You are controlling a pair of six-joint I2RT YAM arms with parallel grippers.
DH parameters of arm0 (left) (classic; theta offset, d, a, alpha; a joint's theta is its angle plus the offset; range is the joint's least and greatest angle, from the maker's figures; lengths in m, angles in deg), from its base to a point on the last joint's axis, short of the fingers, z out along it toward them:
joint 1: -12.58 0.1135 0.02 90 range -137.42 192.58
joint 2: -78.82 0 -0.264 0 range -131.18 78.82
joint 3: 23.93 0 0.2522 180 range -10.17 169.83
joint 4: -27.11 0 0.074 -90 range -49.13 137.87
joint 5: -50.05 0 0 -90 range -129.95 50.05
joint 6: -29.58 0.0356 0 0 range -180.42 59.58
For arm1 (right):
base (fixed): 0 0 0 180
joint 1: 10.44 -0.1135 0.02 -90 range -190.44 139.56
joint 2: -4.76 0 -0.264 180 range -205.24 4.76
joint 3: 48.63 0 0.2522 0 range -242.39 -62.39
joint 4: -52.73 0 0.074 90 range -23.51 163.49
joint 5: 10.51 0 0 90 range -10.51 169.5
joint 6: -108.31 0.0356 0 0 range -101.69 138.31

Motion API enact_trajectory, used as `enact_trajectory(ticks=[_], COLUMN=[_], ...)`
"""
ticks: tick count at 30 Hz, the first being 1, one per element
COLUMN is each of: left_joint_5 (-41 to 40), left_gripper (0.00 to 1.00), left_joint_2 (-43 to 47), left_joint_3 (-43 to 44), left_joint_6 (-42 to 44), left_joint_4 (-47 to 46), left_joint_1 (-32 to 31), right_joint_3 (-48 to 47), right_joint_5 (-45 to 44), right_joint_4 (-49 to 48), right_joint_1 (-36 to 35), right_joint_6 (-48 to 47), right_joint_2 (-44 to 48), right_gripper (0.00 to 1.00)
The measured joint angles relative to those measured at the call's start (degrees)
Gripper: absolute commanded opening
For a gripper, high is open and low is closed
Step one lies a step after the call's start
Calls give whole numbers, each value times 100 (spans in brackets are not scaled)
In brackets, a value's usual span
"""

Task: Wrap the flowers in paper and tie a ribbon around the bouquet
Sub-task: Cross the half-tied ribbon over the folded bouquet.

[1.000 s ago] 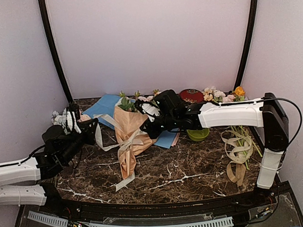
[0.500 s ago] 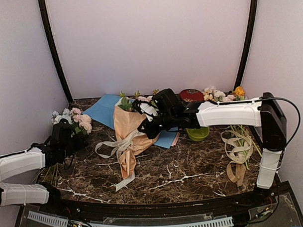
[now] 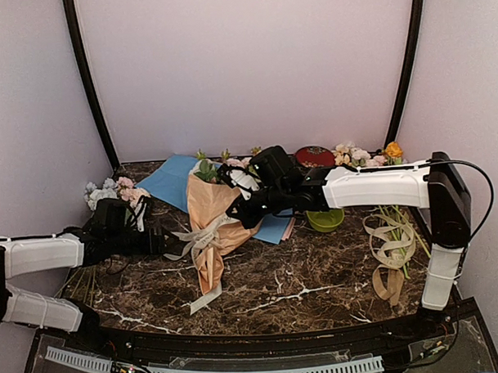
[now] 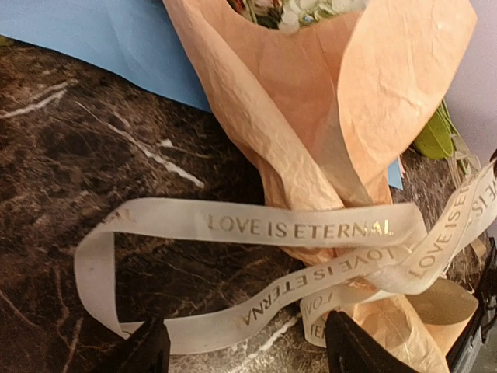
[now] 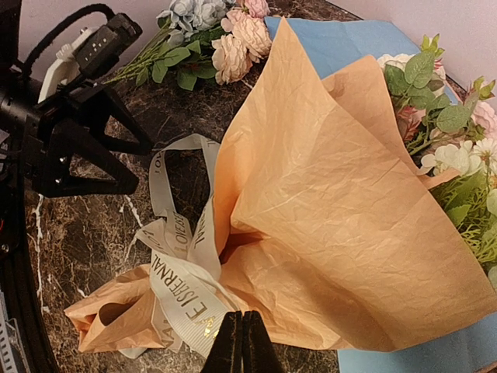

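Two grippers work at the bouquet point(image 3: 211, 225), which lies flat on the table point(image 3: 310, 287) with its flowers point(image 3: 214, 167) at the far end and the paper point(image 5: 334, 202) tapering toward me, so its long axis runs near-to-far between my arms. Ribbon point(image 4: 299, 228) crosses the narrow waist, and a loose loop spills off the left side, straight ahead of my left gripper point(image 4: 248, 356), whose jaws are spread and empty; I judge left the nearer arm for that loop. Right gripper point(image 5: 242, 342) is clenched tight at the waist from the other side, and I cannot tell whether any ribbon is pinched.
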Motion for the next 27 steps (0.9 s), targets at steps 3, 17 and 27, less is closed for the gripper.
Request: enact_trajectory(ticks=[3,17,27], left_joint_5=[319,-332,-1397], left_gripper=[75,49,42], left_joint_2=[-271,-1506,-1534], left_joint_3=[-28,251,472], left_joint_6=[118,754,1064], left_joint_4=[-50,-50,46], left_joint_1=[-57,-1045,-1060], right_joint_3=[0,0,-2], right_joint_5=[22,149,166], right_joint_4=[2,9,109], right_joint_1=[0,0,0], right_joint_6=[0,11,-4], right_joint_2=[-2,-122,-133], right_gripper=[0,0,0])
